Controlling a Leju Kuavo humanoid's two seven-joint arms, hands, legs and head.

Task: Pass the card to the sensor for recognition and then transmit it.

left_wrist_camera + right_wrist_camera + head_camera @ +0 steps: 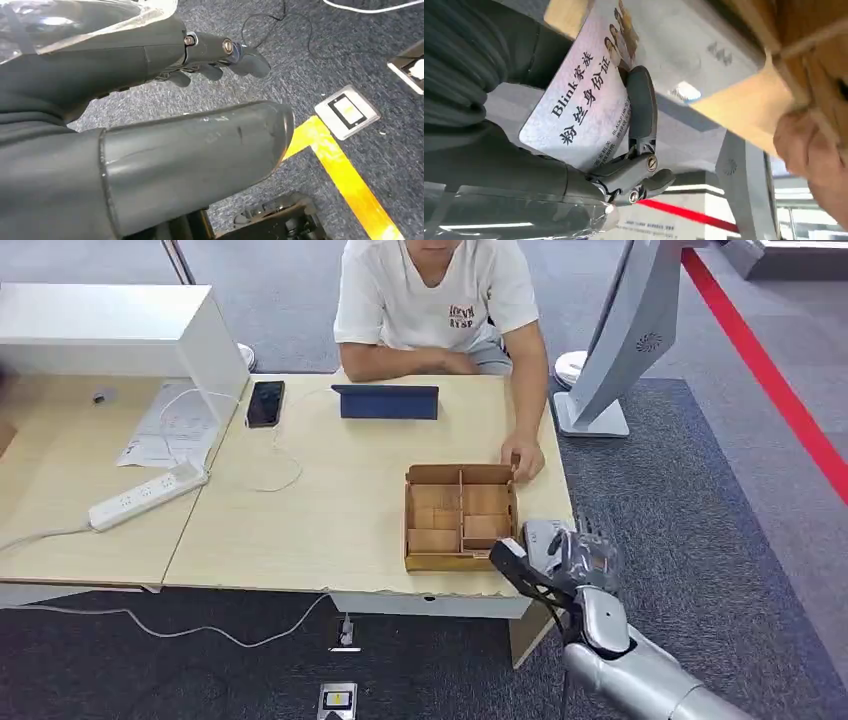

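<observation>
My right hand (572,558) hovers at the table's front right corner, just right of the wooden compartment box (460,517). It holds a white card (584,100) printed with "Blink" and Chinese characters, and a dark finger (641,115) lies across the card's face. From the head view the card (541,537) appears as a pale patch at the hand's top. A dark phone (265,403) and a blue tablet (385,401) lie at the table's far side. My left hand (150,90) hangs over the carpet, fingers apart and holding nothing.
A person sits behind the table, one hand (524,455) resting at the box's far right corner. A power strip (145,496), papers and a white cabinet (120,330) occupy the left. A white stand (610,350) rises at the right. Floor sockets (346,111) and yellow tape (345,175) mark the carpet.
</observation>
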